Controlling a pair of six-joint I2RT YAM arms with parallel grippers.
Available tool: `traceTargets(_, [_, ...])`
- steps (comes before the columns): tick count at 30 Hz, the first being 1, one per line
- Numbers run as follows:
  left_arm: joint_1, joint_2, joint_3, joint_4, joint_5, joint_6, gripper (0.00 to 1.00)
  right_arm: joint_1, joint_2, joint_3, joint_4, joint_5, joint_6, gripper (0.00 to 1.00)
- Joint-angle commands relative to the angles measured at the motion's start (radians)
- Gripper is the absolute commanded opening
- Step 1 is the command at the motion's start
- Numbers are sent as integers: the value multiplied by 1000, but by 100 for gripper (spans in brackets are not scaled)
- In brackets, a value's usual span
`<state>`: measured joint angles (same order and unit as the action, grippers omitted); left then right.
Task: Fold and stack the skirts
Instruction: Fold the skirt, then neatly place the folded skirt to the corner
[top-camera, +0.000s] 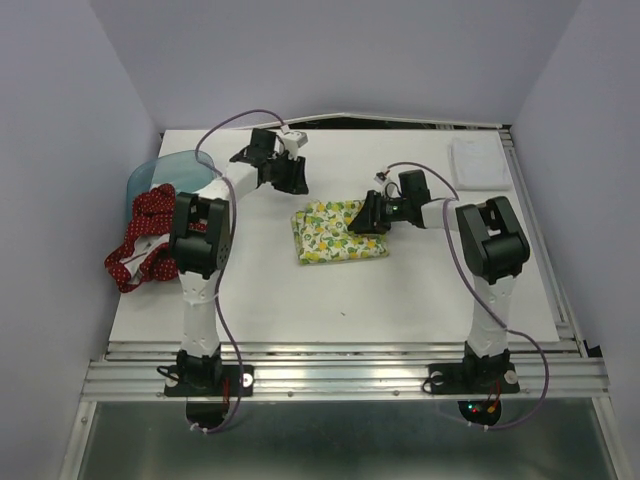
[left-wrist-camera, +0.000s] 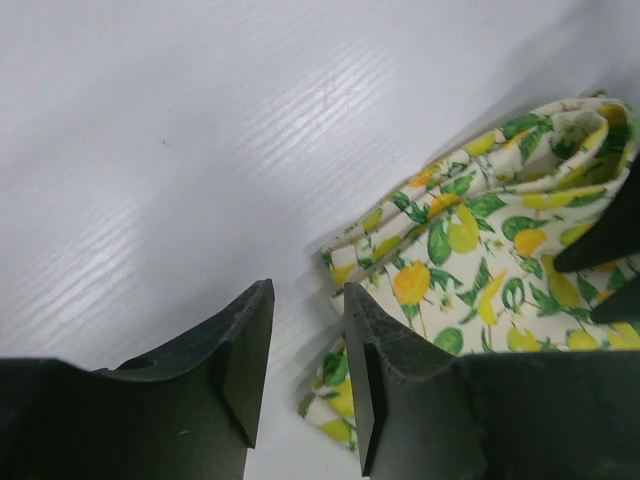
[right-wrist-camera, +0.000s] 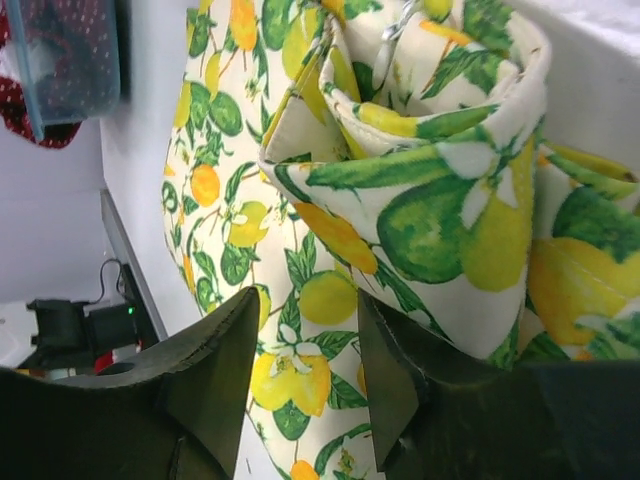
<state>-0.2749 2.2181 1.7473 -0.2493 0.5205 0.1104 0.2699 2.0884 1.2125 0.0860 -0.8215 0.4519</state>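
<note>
White tabletop walled by pale lilac panels carries both arms.

The left gripper (left-wrist-camera: 308, 290) has its jaws parted with bare table and a corner of the lemon skirt showing below between them, so it holds nothing. It hangs just beside the upper-left corner of the lemon skirt (left-wrist-camera: 470, 260). In the top view the left gripper (top-camera: 292, 182) sits just above that corner.

The right gripper (right-wrist-camera: 308, 300) is also parted. A rolled fold of the lemon skirt (right-wrist-camera: 450, 200) leans on one finger, and the flat layer shows through the gap. It looks unclamped, nudging the cloth and not pinching it. From above, the right gripper (top-camera: 366, 216) overlaps the right edge of the lemon skirt (top-camera: 335, 232).

That skirt lies mid-frame as a compact rectangle, so its folding looks nearly done. The fold by the right gripper is puffy and may want flattening.

The red skirt (top-camera: 140, 240) lies crumpled at the left edge of the table (top-camera: 400, 300), part of it drooping over the side. It is unfolded, so roughly half the task remains: folding it, then stacking the two.

A blue bin (top-camera: 165, 172) stands upright with the red skirt partly in it, and the left arm's upper links stand in front of the cloth in the top view. Both could hamper a clean pick. A flat white item (top-camera: 476, 160) rests in the upper right, well apart.
</note>
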Motion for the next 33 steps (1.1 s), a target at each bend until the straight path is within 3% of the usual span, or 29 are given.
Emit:
traceTargets(1, [54, -259, -115, 83, 215, -60, 46, 0, -89, 11, 18, 13, 51, 54])
traceTargets(6, [36, -418, -380, 269, 418, -254, 46, 0, -182, 50, 38, -82, 123, 60])
traceTargets(8, [-9, -442, -411, 274, 330, -238, 46, 0, -234, 30, 34, -70, 131, 63])
traceTargets(10, [-55, -469, -396, 251, 209, -111, 46, -23, -281, 1, 24, -3, 119, 64])
traceTargets(12, [-133, -469, -364, 182, 69, -25, 47, -46, -355, -31, -40, 85, 107, 64])
traceTargets(13, [-162, -445, -308, 153, -80, 3, 47, -61, -369, -31, -70, 143, 97, 64])
traceTargets(18, [-311, -353, -154, 33, -385, 78, 48, -138, -441, -99, -204, 300, 71, 66])
traceTargets(22, [-334, -298, -86, 65, -428, 5, 46, -138, -439, -143, -218, 395, 91, 70])
traceTargets(27, [-340, -193, 78, -11, -315, -41, 45, -138, -329, -150, -166, 392, 162, 72])
traceTargets(31, [-349, -83, 248, -80, -373, -47, 49, -138, -277, -175, -56, 343, 206, 73])
traceTargets(33, [-349, -75, 264, -93, -378, -61, 50, -138, -271, -180, -43, 346, 217, 73])
